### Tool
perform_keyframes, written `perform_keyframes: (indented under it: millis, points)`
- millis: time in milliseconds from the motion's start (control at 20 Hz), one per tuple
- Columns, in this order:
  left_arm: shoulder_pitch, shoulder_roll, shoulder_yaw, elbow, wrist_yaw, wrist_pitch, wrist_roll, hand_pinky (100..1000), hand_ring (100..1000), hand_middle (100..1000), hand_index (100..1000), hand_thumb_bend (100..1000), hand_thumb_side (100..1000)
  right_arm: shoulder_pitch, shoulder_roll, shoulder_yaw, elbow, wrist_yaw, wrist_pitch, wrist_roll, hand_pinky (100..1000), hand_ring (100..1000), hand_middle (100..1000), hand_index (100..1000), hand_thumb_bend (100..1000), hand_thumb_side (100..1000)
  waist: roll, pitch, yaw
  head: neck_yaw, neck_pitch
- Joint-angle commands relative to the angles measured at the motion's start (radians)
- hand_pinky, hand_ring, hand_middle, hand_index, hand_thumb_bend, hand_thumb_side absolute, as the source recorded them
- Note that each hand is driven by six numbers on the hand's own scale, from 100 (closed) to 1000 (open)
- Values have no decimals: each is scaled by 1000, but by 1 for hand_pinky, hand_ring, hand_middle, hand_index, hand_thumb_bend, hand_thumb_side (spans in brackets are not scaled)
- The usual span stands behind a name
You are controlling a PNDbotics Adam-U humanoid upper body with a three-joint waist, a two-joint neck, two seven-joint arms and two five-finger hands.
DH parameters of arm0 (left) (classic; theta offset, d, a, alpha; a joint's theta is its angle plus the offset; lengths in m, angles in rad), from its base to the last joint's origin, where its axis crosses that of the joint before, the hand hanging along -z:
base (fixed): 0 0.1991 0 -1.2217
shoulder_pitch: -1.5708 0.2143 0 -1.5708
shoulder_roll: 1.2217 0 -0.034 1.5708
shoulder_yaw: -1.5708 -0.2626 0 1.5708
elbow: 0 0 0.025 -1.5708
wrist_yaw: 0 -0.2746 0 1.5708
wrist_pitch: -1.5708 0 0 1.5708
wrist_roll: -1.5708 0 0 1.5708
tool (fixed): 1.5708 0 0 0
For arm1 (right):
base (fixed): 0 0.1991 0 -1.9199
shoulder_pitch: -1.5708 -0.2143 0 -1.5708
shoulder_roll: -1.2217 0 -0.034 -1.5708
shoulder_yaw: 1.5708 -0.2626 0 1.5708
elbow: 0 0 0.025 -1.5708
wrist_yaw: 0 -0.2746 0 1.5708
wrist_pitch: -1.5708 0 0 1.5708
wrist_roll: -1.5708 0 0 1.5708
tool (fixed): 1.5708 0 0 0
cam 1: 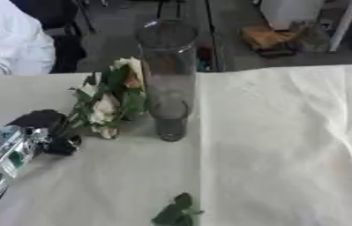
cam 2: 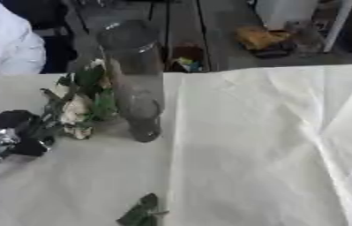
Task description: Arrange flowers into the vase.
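My left hand [cam 1: 49,132] grips the white-and-green flower bunch [cam 1: 110,99] beside the tall clear glass vase [cam 1: 167,79] (still empty); insertion remains.

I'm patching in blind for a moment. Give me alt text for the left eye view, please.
The robot's left hand holds a bunch of white flowers with green leaves beside a tall clear glass vase, blooms outside it and below its rim. The vase stands upright on the white-covered table. A loose green sprig lies near the front edge; the right hand is out of view.
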Motion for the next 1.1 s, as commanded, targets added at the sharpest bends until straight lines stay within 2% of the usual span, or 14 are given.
perform_keyframes:
  millis: [50,100,450,550,600,650,700,750,800,850,900,950,1100]
  points:
    - [-3,15,-4,6,37,-9,-34,289,421,461,669,100,431,-3,-8,0,-18,-1,4,-4,760,719,438,857,100,849,-1,-18,-1,2,-11]
    - [-3,15,-4,5,45,-9,-40,247,383,427,644,100,419,-2,-7,0,-18,0,6,-5,761,720,437,857,100,848,-1,-17,-1,1,-11]
    - [-11,19,-8,4,33,-11,-46,119,255,308,536,100,366,-2,-5,-1,-18,2,10,-9,762,719,437,858,100,846,0,-18,-2,4,-14]
    - [-14,16,-12,9,13,-13,-40,100,197,249,474,100,345,-2,-5,0,-18,2,10,-9,762,719,437,856,100,847,0,-18,-3,4,-16]
    - [-16,15,-13,11,3,-14,-36,100,155,205,415,100,337,-2,-5,0,-18,2,11,-9,763,719,436,857,100,847,0,-18,-3,3,-17]
    - [-17,13,-14,13,-8,-14,-29,100,155,205,415,100,337,-2,-4,0,-18,2,11,-9,763,719,436,857,100,847,0,-18,-3,3,-17]
    - [-18,13,-15,15,-18,-14,-23,100,100,119,302,100,333,-2,-4,0,-18,2,11,-8,764,719,434,857,100,847,0,-18,-3,3,-17]
    - [-20,15,-17,15,-30,-12,-13,100,100,103,282,100,333,-2,-4,0,-18,1,11,-8,764,719,434,857,100,848,0,-18,-4,3,-17]
    - [-21,14,-20,16,-43,-11,0,100,100,100,223,100,343,-2,-4,0,-18,1,11,-8,764,720,435,857,100,847,0,-17,-4,4,-17]
    - [-21,13,-22,18,-57,-12,12,100,100,100,198,131,369,-2,-4,0,-18,1,12,-8,764,720,434,857,100,847,1,-17,-5,4,-17]
    - [-22,11,-24,20,-71,-14,23,100,100,100,171,231,419,-2,-4,0,-18,1,12,-7,765,720,433,858,100,847,1,-17,-5,4,-17]
    - [-23,9,-26,21,-83,-19,33,100,100,100,158,247,444,-1,-3,1,-18,1,13,-6,765,720,433,858,100,847,1,-17,-5,4,-17]
    - [-25,5,-27,28,-120,-29,58,100,100,100,115,387,449,0,-2,0,-18,1,14,-5,766,721,433,858,100,848,1,-17,-6,5,-18]
